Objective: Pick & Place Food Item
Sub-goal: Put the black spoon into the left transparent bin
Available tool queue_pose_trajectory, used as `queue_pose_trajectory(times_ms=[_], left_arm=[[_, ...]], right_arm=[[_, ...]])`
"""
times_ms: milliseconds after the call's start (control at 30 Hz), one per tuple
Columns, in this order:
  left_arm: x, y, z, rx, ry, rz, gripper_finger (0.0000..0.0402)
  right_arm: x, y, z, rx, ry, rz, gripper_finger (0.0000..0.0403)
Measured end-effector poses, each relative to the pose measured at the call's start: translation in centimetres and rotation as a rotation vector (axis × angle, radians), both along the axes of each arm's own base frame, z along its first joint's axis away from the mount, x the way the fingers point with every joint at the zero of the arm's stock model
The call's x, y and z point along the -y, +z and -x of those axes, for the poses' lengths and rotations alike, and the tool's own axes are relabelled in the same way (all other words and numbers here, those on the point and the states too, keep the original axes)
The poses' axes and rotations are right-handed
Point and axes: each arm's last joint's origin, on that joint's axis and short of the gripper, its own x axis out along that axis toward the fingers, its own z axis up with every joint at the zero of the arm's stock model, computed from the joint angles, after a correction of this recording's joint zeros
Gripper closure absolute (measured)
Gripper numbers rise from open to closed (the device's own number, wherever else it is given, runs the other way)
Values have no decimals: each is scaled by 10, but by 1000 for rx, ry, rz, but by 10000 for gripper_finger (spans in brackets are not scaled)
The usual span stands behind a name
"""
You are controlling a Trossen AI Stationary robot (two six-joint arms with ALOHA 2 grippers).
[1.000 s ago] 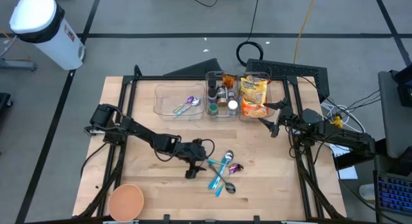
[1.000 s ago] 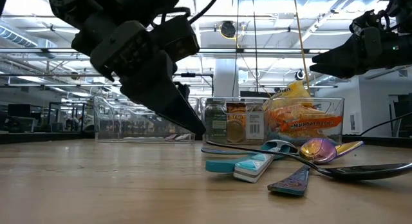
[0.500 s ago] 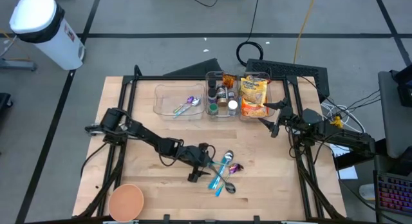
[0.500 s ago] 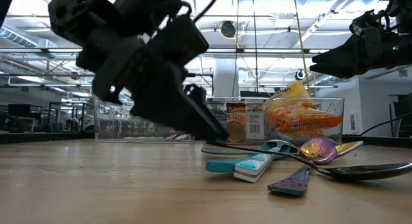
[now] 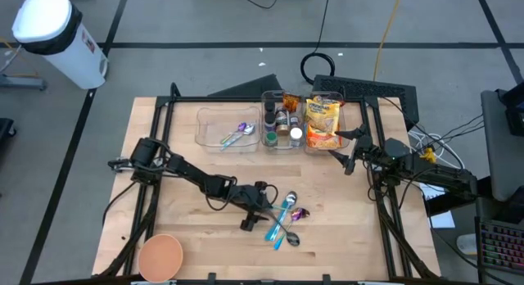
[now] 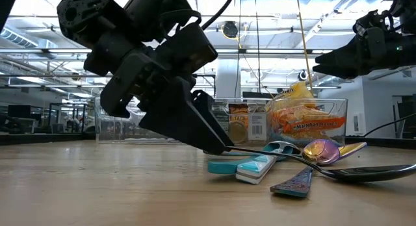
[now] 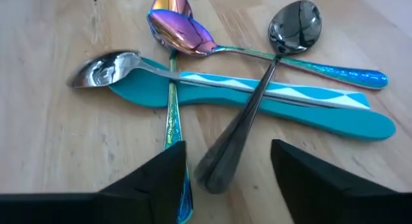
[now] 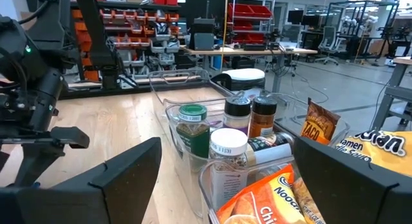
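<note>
Left gripper [image 7: 222, 169] jaws spread, straddling the handle end of the dark steel spoon [image 7: 257, 102]; nothing pinched yet. Spoon's long axis runs straight out from the jaws, bowl at the far end, lying across the teal utensil [image 7: 257, 102] in the cutlery pile [image 5: 285, 218] at mid-table [image 5: 196, 236].

Right gripper [image 5: 348, 158] jaws also spread and empty, hovering just beside the clear bin holding the snack bags [image 5: 322, 121].

Judgement: the food items sit at the table's far edge, nearer the right arm; the left arm is lined up on cutlery instead.
</note>
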Motion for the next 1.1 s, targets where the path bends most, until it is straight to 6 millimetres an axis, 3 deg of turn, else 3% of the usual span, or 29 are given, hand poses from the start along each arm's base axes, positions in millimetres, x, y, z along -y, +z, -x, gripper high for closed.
queue_pose_trajectory(times_ms=[333,733,867,1100], left_arm=[[-2,0,-1,-3,1,5,328],[-9,-1,-1,-28,25,7,328],[-10,13,1,-6,26,14,329],[-12,56,10,68,42,12,329]], right_arm=[[0,0,0,0,0,0,55],[0,0,0,0,0,0,55],[0,0,0,0,0,0,55],[0,0,0,1,0,0,55]])
